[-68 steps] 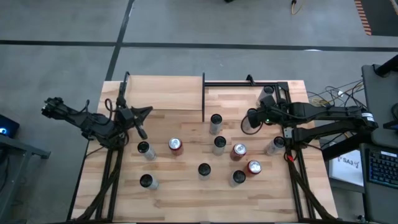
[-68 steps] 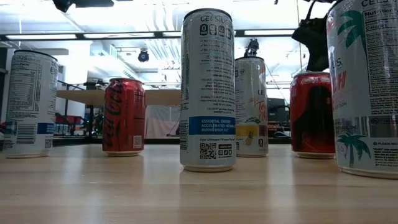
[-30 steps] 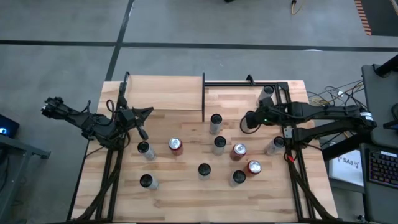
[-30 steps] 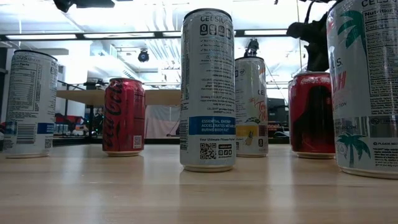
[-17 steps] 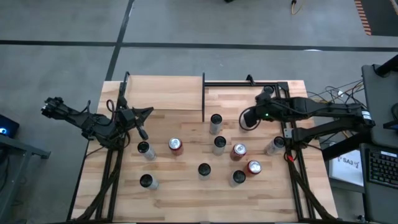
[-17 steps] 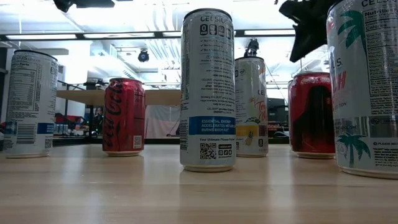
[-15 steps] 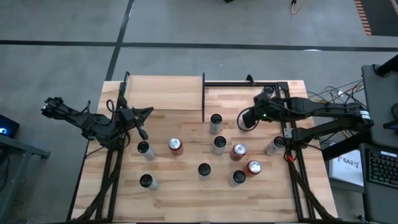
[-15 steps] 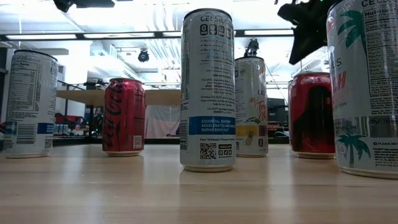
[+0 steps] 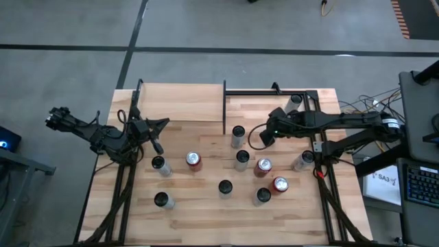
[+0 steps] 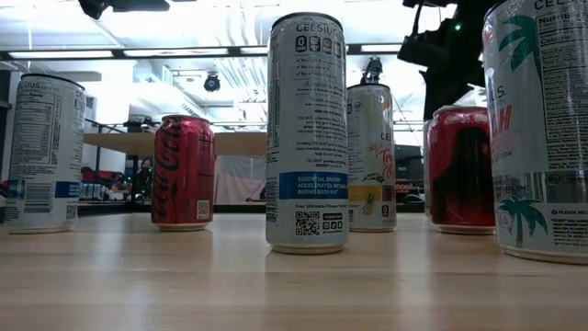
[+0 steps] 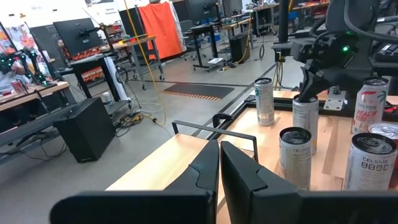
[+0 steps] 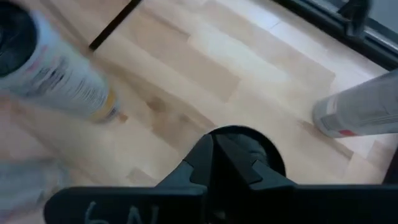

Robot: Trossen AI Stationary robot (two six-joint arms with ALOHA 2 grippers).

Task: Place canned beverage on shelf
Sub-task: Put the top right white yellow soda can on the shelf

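Across the worktop, high view: three red cans and at least seven silver cans are standing scattered. The shelf is occupying the back left corner. The left end effector, pressed together, is waiting just beside the shelf. The right arm is reaching in level, with the right end effector pressed together among the rear cans.

Low view: six cans are showing. Two are reading "CELSIUS", the centre one also "ESSENTIAL ENERGY". A red Coca-Cola can is standing left of centre.

Left wrist view: at least five silver cans are showing, one lettered "CELSIUS". The right end effector is hanging right over one can top, contact unclear.

Right wrist view: at least three silver cans are showing, their writing unreadable.
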